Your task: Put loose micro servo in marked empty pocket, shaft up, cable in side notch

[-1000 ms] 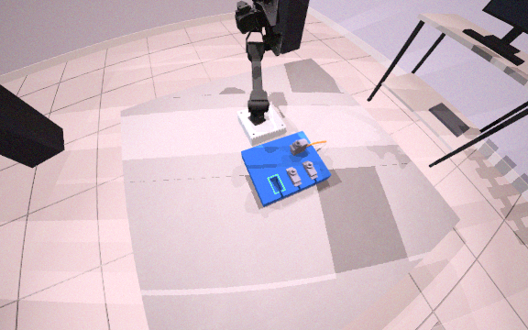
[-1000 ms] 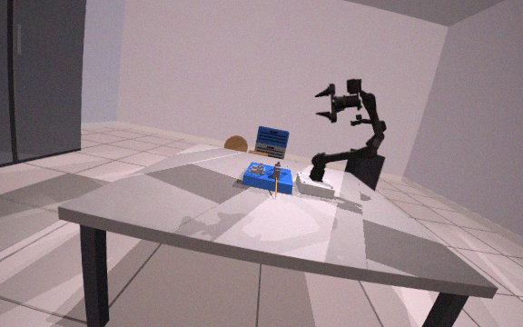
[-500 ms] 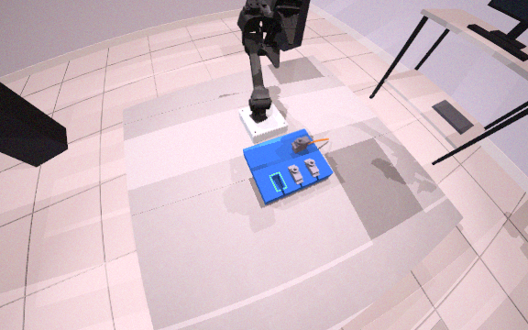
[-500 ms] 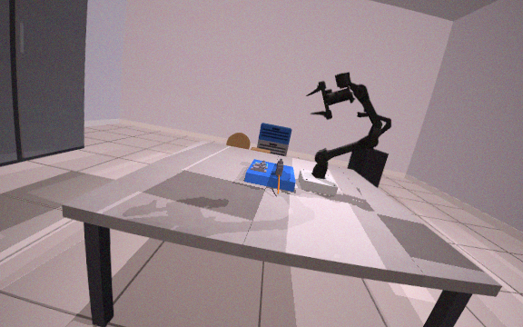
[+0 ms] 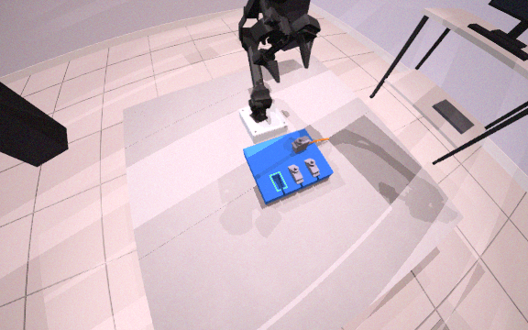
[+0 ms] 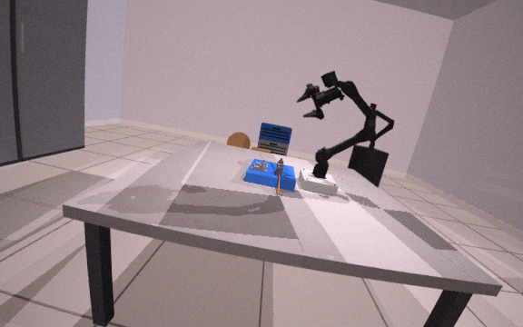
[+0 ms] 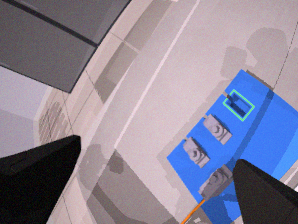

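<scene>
Servo (image 5: 300,145) loose on the blue deck's (image 5: 264,158) far right corner, pocket (image 5: 278,181) unfilled. My claw (image 6: 312,104) hangs high above, spread wide, gripping nothing; I judge every step remains.

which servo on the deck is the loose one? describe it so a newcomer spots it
Find the blue deck on the table, just in front of the arm's white base plate. The loose servo sits on the corner nearest that plate. Unlike the two seated servos, it trails an orange cable.
</scene>
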Controlling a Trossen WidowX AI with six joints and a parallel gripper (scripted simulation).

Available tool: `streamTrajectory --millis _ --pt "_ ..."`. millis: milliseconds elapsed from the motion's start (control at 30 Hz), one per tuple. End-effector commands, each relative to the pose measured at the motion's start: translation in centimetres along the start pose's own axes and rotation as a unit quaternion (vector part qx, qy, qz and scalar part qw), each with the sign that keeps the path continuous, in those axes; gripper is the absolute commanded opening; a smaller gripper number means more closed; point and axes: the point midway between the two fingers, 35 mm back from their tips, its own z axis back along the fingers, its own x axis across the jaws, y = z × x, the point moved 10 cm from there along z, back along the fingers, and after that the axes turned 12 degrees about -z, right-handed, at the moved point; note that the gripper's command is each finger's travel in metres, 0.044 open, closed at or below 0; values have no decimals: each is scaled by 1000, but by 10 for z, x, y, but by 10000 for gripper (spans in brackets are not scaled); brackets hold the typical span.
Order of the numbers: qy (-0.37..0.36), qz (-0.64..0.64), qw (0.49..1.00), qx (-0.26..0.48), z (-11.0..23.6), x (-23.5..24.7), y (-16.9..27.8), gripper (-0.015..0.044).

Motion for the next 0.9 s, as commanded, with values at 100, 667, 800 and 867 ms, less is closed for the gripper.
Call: streamTrajectory --millis 100,667,800,867 --pt "35 110 993 37 -27 6 1 440" --pt "80 361 921 127 -79 14 14 440" --pt "85 416 893 151 -91 14 19 440" --pt "87 444 877 162 -97 15 21 440"
